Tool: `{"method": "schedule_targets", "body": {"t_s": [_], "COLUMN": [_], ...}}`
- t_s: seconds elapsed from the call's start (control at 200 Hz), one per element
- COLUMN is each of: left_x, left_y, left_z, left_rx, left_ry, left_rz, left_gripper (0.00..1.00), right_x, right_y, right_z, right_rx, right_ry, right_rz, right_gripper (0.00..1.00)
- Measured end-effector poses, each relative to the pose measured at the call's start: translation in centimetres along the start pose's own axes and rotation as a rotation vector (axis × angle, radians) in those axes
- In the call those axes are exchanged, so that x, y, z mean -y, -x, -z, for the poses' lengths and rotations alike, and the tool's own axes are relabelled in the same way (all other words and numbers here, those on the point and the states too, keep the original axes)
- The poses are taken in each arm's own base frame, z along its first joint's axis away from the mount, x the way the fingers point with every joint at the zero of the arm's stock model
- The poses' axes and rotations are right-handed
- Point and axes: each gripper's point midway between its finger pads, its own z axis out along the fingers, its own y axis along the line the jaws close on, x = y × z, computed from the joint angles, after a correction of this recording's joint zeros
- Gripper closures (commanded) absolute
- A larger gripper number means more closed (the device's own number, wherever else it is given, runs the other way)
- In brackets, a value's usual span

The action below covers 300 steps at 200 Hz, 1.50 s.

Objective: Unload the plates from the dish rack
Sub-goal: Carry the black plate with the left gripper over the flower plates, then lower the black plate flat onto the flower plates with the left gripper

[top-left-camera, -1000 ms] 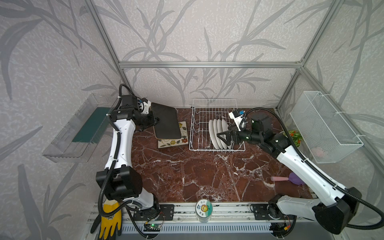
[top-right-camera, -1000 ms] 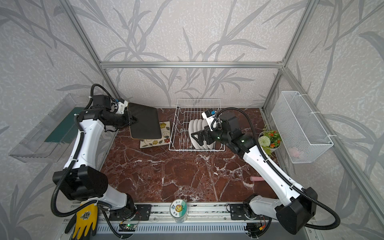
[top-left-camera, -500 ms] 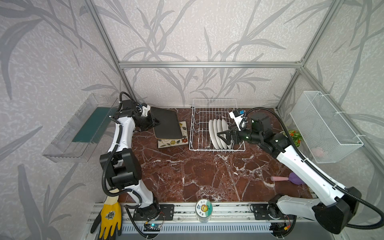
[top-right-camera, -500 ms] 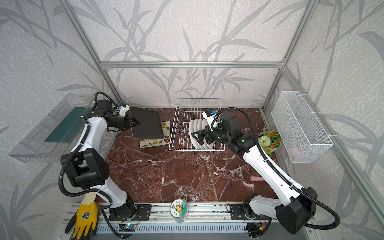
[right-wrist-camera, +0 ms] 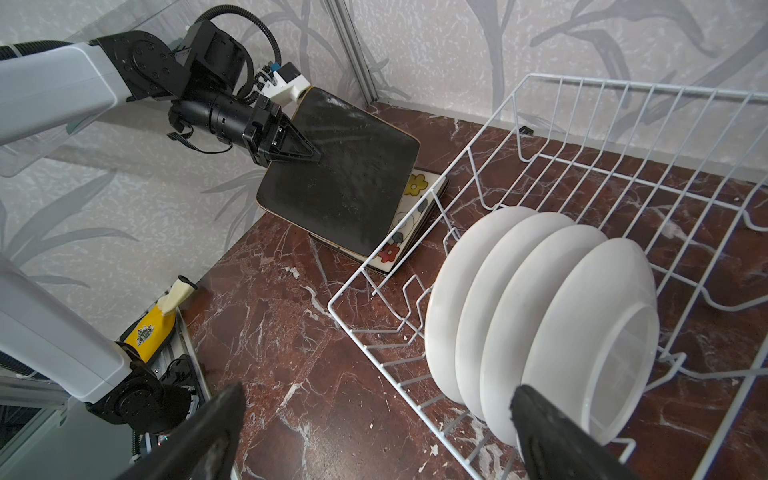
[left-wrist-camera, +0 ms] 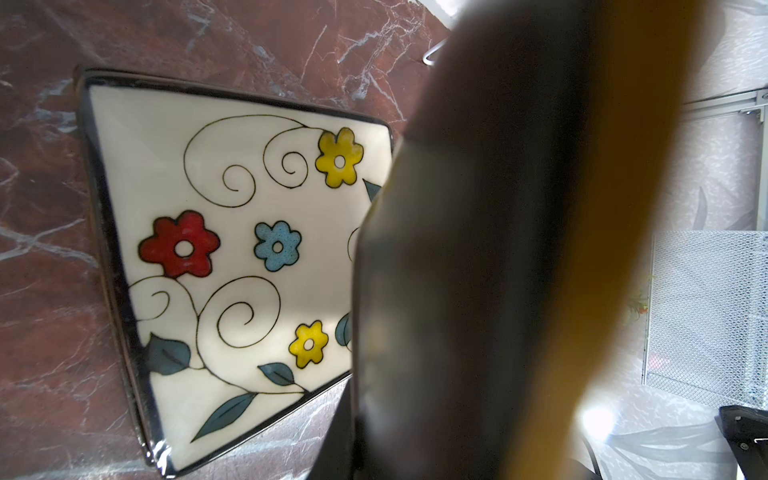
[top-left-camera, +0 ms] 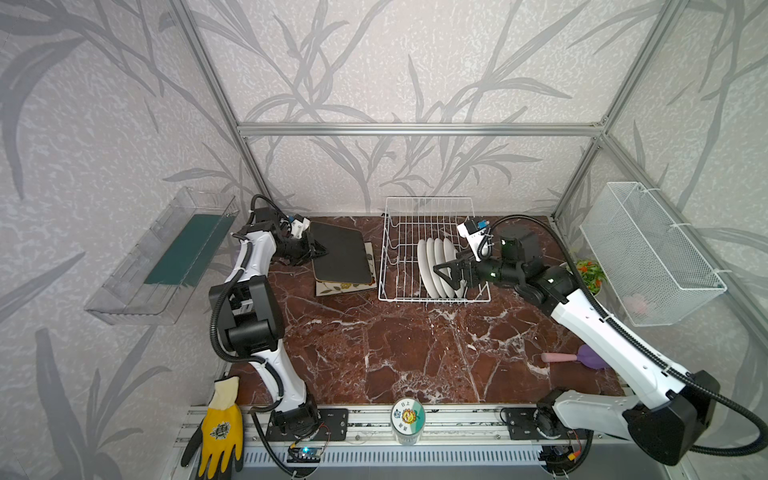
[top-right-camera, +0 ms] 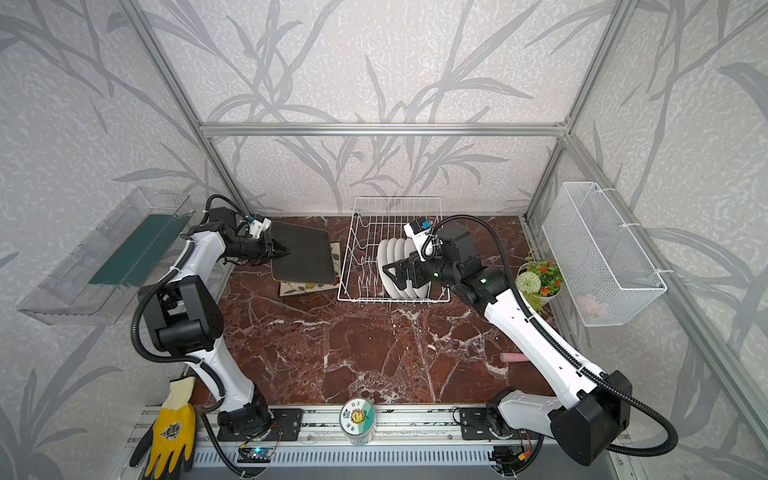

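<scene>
My left gripper [top-left-camera: 321, 252] [top-right-camera: 286, 252] [right-wrist-camera: 309, 156] is shut on the edge of a square plate [top-left-camera: 343, 257] [top-right-camera: 303, 257] [right-wrist-camera: 345, 183], black back up, which fills the left wrist view as a dark blur [left-wrist-camera: 478, 249]. It hangs just above a second square plate [top-left-camera: 345, 286] [left-wrist-camera: 232, 249] [right-wrist-camera: 409, 220], lying flower face up on the table left of the dish rack [top-left-camera: 430, 198] [top-right-camera: 397, 198] [right-wrist-camera: 353, 340]. Several round white plates [top-left-camera: 436, 266] [top-right-camera: 395, 266] [right-wrist-camera: 519, 311] stand upright in the rack. My right gripper [top-left-camera: 451, 274] [top-right-camera: 395, 277] [right-wrist-camera: 376, 392] is open beside them, holding nothing.
A white mesh basket [top-left-camera: 648, 249] hangs on the right wall, a clear shelf [top-left-camera: 166, 257] on the left wall. A flower pot [top-left-camera: 590, 274] and a pink-handled brush [top-left-camera: 573, 357] sit at the right. A jar [top-left-camera: 407, 419] and a yellow glove [top-left-camera: 220, 424] lie at the front rail.
My left arm has folded lower and brought the black-backed plate down and flatter over the flower plate. The right gripper has stayed in place by the round plates, still open.
</scene>
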Motion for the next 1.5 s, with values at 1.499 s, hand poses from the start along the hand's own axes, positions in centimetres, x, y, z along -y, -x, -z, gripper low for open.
{"method": "schedule_targets", "body": {"t_s": [1.499], "left_x": [-4.9], "left_y": [-0.3], "left_z": [-4.0], "left_rx": [-0.124], "left_ry": [-0.063], "left_rz": [0.128], "left_gripper": [0.78], "right_x": [0.7], "right_y": [-0.2], "right_z": [-0.4], "right_rx": [-0.072], "right_ry": [-0.04], "right_rz": [0.062], "right_gripper": [0.01]}}
